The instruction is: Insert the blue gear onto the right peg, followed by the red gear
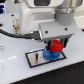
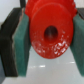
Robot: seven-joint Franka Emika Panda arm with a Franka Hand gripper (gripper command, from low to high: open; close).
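Note:
In the exterior view the blue gear [image 1: 50, 54] lies flat on the white black-bordered plate [image 1: 37, 60], at the plate's end toward the exterior view's right. The right peg is hidden under the gears. My gripper [image 1: 56, 46] is shut on the red gear [image 1: 56, 46] and holds it just above the blue gear. In the wrist view the red gear [image 2: 50, 34] fills the middle, with its dark centre hole showing, clamped between the two teal finger pads [image 2: 20, 45]. Below it I see only pale table.
A shorter dark stub [image 1: 37, 58] stands on the plate toward the exterior view's left. The white table [image 1: 15, 70] surrounds the plate. A black cable [image 1: 12, 35] hangs from the arm at the exterior view's left.

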